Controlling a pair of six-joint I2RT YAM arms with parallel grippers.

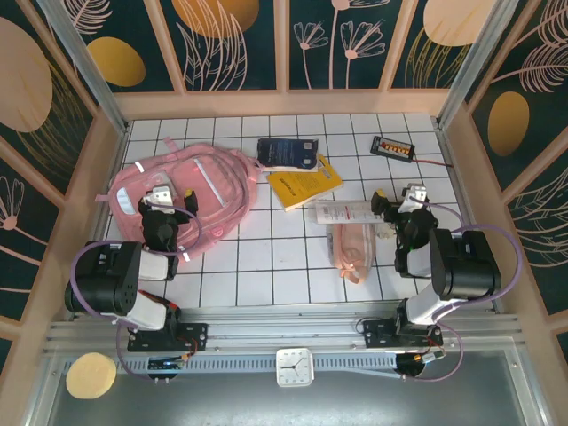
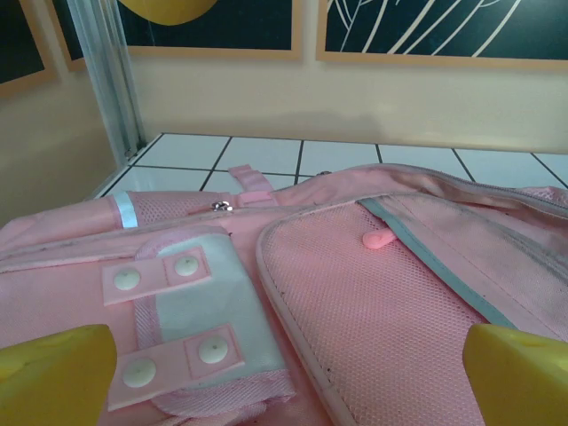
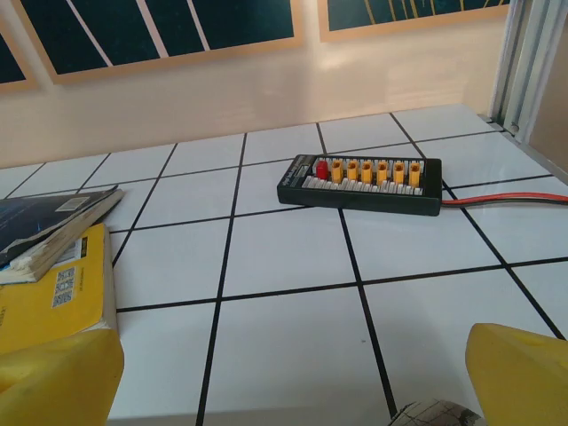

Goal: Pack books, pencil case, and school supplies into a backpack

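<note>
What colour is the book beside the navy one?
That book is bright yellow, clearest in the top external view.

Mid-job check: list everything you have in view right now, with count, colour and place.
backpack: 1, pink, left side of table
navy book: 1, dark navy, far centre
yellow book: 1, yellow, centre, overlapping navy book
school supplies packet: 1, clear-and-white, right of yellow book
pencil case: 1, pale pink, just nearer than packet
connector board: 1, black, orange plugs, far right
clock: 1, white, near rail
left gripper: open, over backpack
right gripper: open, beside packet
</note>
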